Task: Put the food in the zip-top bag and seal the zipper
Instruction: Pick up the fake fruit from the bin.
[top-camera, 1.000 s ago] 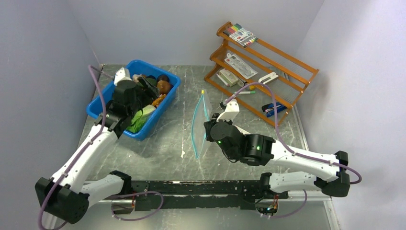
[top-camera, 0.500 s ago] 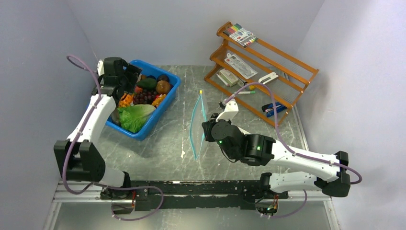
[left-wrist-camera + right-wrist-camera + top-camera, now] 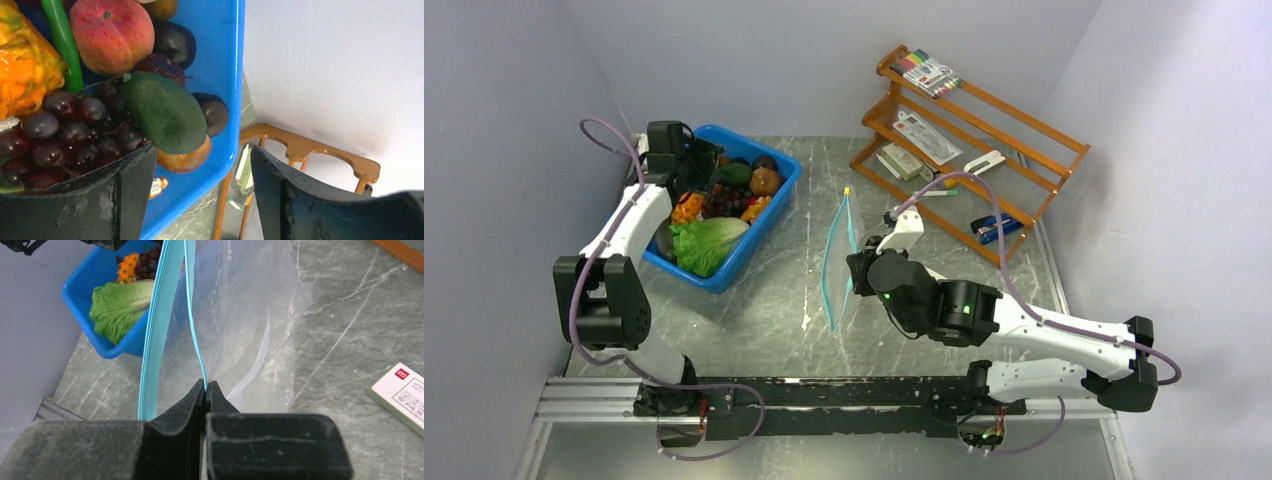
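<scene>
The clear zip-top bag [image 3: 844, 262] hangs from my right gripper above mid-table, mouth open. My right gripper [image 3: 857, 268] is shut on one side of its teal zipper strip [image 3: 196, 347]; the other strip [image 3: 152, 335] hangs free to the left. The strip's yellowish tip [image 3: 848, 190] points to the far side. The food lies in the blue bin [image 3: 725, 281]: lettuce [image 3: 707, 243], grapes [image 3: 75, 130], dark avocado [image 3: 165, 112], brown fruit [image 3: 765, 181], orange piece [image 3: 25, 70], peach [image 3: 111, 30]. My left gripper [image 3: 690, 165] is open and empty above the bin's far left corner, close over the avocado [image 3: 202, 160].
An orange wooden rack [image 3: 1024, 190] stands at the back right with markers [image 3: 927, 72] and white stationery packs [image 3: 927, 138]. A white pack [image 3: 402, 390] lies on the table to the right of the bag. Walls close in on the left, back and right.
My left arm has swung from over the bin's near side to its far left corner, uncovering the food. My right gripper has kept its hold on the bag, almost still.
</scene>
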Robot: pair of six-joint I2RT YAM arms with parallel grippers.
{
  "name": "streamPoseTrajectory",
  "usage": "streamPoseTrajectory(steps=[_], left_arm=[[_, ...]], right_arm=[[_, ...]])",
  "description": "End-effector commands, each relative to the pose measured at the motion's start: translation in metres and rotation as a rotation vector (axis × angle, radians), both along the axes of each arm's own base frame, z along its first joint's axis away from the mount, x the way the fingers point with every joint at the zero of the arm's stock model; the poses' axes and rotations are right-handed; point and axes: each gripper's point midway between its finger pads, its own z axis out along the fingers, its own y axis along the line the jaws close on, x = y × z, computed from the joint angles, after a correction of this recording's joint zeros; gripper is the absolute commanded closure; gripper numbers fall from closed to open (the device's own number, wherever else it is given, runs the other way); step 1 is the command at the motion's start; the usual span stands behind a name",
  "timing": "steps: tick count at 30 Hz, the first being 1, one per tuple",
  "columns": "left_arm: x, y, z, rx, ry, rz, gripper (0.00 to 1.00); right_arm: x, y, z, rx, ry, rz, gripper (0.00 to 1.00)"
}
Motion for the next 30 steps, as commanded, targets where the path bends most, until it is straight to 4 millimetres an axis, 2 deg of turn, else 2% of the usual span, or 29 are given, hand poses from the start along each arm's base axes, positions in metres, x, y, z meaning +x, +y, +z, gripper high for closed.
streamPoseTrajectory(steps=[1,4,15,22,27,30], left_arm=[[0.014,0.010,-0.007,-0.006,-0.017,0.008,0.32],[0.018,0.013,-0.021,-0.027,0.022,0.006,0.33],[0.029,0.009,-0.041,-0.059,0.066,-0.012,0.37],[0.031,0.011,-0.037,-0.041,0.055,-0.010,0.51],[0.030,0.011,-0.039,-0.038,0.061,-0.014,0.49],[0.030,0.007,-0.042,-0.050,0.048,-0.030,0.66]], right_arm=[[0.000,0.000,0.009,0.016,-0.015,0.004,1.00],[0.000,0.002,0.007,0.013,-0.013,0.010,1.00],[0.003,0.010,0.003,-0.007,-0.015,0.015,1.00],[0.004,0.013,0.002,-0.020,-0.015,0.017,1.00],[0.003,0.013,0.002,-0.005,-0.016,0.020,1.00],[0.003,0.012,0.003,-0.001,-0.011,0.015,1.00]])
